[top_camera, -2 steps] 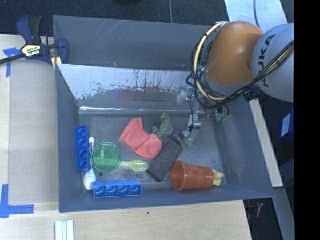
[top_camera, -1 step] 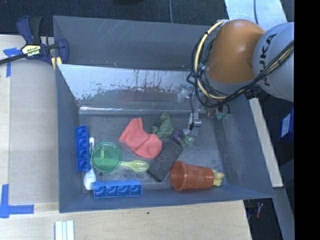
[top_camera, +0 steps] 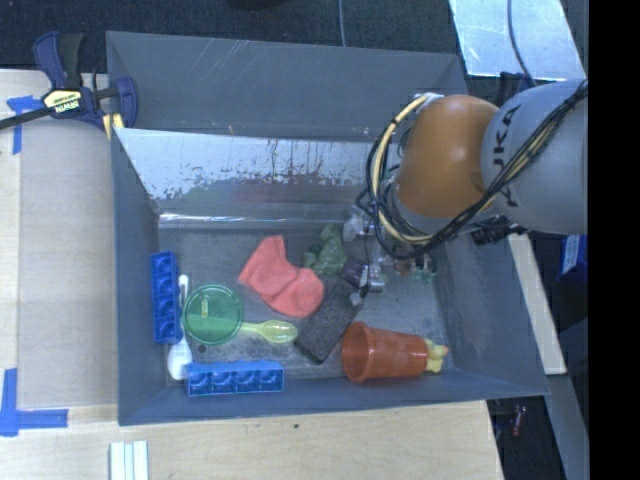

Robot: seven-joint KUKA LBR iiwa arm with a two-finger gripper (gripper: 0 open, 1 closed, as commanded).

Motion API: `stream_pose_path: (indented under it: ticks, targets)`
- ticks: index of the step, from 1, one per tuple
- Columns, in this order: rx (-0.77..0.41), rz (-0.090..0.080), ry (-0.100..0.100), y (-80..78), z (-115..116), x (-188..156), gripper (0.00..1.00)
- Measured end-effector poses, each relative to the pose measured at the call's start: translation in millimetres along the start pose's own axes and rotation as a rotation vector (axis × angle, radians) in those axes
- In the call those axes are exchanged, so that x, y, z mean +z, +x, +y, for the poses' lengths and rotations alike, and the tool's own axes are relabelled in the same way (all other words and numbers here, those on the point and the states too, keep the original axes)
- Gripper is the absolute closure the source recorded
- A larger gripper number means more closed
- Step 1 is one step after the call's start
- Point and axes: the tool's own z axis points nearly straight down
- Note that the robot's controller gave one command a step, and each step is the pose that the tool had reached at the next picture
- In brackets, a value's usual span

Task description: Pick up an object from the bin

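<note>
Lying beside the fingers (top_camera: 368, 280) is a black block (top_camera: 322, 334).

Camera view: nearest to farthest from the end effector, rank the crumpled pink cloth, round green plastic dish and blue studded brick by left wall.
1. Crumpled pink cloth, beside the end effector.
2. Round green plastic dish, farther left.
3. Blue studded brick, left wall.

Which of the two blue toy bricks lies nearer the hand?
The front blue brick, lying along the near wall; the left blue brick sits farther from the hand.
</note>
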Motion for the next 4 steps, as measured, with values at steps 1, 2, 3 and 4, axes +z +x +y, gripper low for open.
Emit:
stream_pose_path:
  ticks: [1, 2, 3, 4]
  targets:
    - [-0.036, -0.008, 0.003, -7.2, 33, 36, 0.0]
    - [-0.026, -0.02, 0.0, 17.8, 20, 34, 1.0]
    - [-0.026, -0.02, 0.0, 17.8, 20, 34, 1.0]
    - [-0.096, -0.006, 0.003, 21.1, 27, -13, 1.0]
